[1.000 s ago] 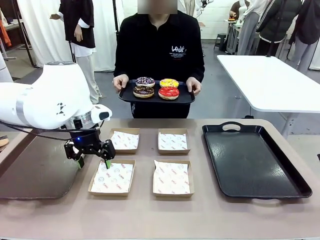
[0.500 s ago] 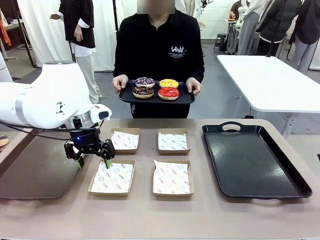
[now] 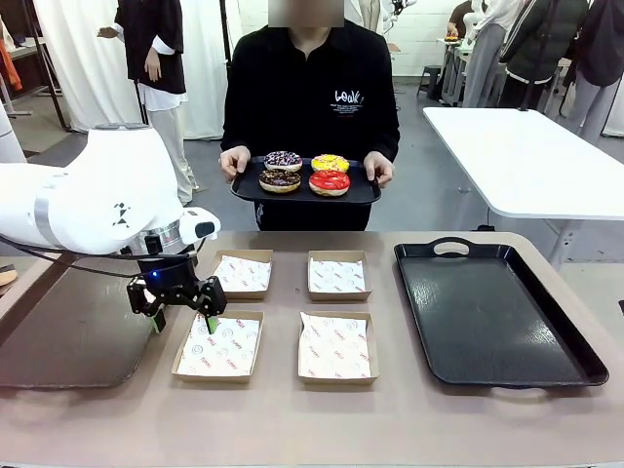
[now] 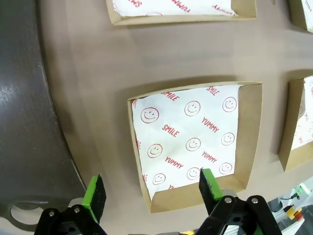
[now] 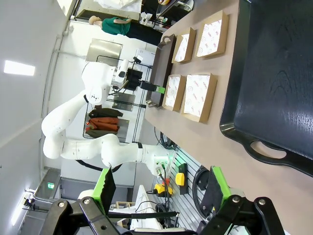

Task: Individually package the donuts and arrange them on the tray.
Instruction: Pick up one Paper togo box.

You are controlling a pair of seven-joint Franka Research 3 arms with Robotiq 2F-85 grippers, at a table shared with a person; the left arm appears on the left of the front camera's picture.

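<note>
Donuts (image 3: 281, 178) unmoved; left claw (image 3: 183, 321) released, dipped toward near box (image 3: 218, 377); right claw (image 5: 162, 176) released.

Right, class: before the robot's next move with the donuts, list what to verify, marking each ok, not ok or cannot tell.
1. The left gripper is open and empty: ok.
2. The right gripper is open and empty: ok.
3. All four boxes are paper-lined, nothing in them: ok.
4. The large tray lies flat on the table, bare: ok.
5. The donuts are on the table: not ok; they sit on a small tray in the person's hands, beyond the far edge.
6. The left gripper could reach them there: cannot tell.
</note>
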